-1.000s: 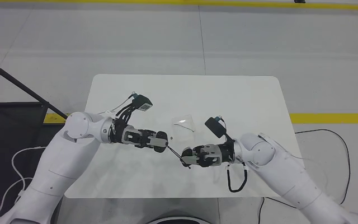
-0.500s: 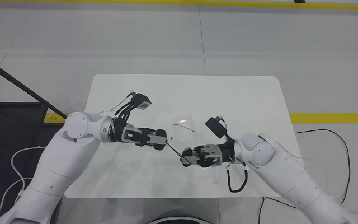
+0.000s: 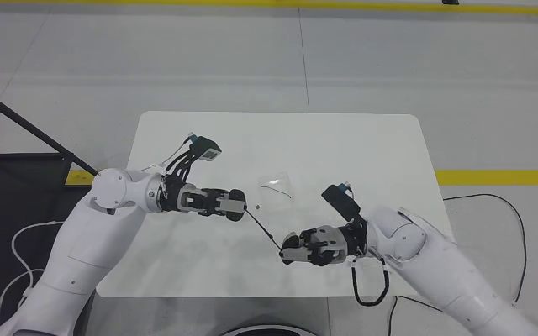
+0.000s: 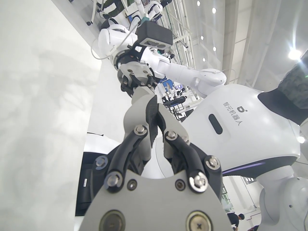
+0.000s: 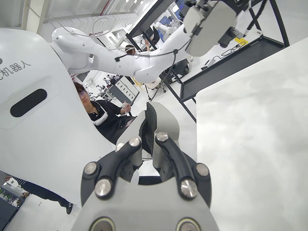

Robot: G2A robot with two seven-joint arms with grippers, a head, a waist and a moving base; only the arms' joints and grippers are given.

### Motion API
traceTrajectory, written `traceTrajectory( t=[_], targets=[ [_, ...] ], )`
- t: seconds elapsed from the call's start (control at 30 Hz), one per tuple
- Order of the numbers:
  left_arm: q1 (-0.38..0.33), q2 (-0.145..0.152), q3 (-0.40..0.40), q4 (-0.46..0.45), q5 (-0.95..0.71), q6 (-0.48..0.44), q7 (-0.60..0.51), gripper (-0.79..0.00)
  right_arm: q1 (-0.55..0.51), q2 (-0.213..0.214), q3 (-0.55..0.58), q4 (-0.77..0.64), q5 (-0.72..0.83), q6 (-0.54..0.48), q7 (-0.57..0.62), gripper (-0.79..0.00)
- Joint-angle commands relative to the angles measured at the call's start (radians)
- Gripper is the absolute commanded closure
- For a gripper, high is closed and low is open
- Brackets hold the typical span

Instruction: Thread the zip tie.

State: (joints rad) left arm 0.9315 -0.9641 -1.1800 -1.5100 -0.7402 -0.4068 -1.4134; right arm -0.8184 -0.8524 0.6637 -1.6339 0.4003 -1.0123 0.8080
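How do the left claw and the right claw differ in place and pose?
The left claw points toward the robot's right, the right claw toward its left. The left claw sits farther in over the table; the right claw is nearer its robot-side edge. Both are shut on the zip tie.

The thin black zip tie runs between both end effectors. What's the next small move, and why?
Probably draw the right end effector slightly farther away from the left end effector, to keep the thin black zip tie pulled straight. It runs straight between the two shut end effectors above the white table, with no loop visible; its head is too small to make out.
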Motion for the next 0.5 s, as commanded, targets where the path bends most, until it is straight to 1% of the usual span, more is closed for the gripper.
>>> traceTrajectory(
  t=[0.0, 0.23, 0.47],
  targets=[
    [0.002, 0.001, -0.003, -0.001, -0.001, -0.002, 0.002, 0.0, -0.011, 0.014, 0.009, -0.025, 0.002, 0.0, 0.0, 0.0],
    [0.018, 0.005, -0.022, -0.013, -0.007, -0.008, 0.008, 0.0, -0.047, 0.059, 0.042, -0.101, 0.015, 0.0, 0.0, 0.0],
    [0.03, 0.008, -0.033, -0.021, -0.011, -0.011, 0.011, 0.0, -0.086, 0.086, 0.087, -0.155, 0.039, 0.0, 0.0, 0.0]
  ],
)
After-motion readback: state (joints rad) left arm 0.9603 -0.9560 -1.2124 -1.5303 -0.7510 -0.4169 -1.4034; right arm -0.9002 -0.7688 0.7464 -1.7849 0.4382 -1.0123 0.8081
